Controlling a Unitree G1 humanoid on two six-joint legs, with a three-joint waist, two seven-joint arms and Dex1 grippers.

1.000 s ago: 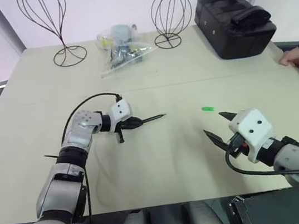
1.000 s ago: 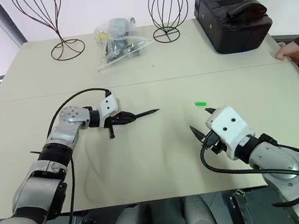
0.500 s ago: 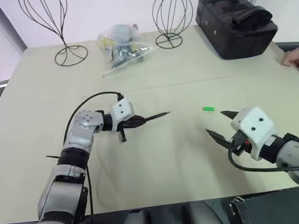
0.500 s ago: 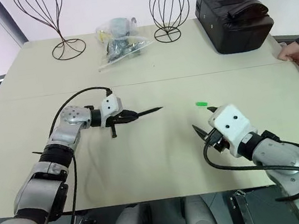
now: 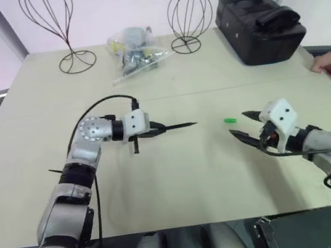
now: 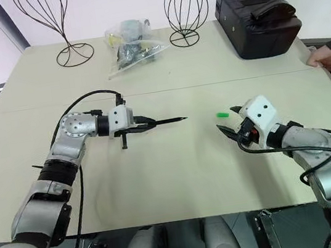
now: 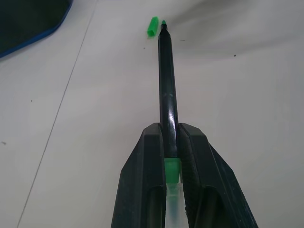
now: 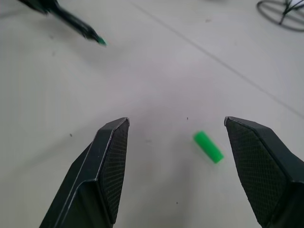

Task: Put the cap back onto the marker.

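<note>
Green cap (image 5: 231,120) lies on the table (image 5: 39,111), just beyond the right gripper (image 5: 243,124), jaws wide. Left wrist view: left gripper (image 7: 171,142) clamps the marker (image 7: 167,95). Right wrist view: cap sits off-centre; recentre before closing.

2 head eyes look down; wrist cameras share the cap (image 8: 208,147)

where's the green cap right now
The cap lies on the table, right of centre in the head views, just ahead of the open right gripper.
</note>
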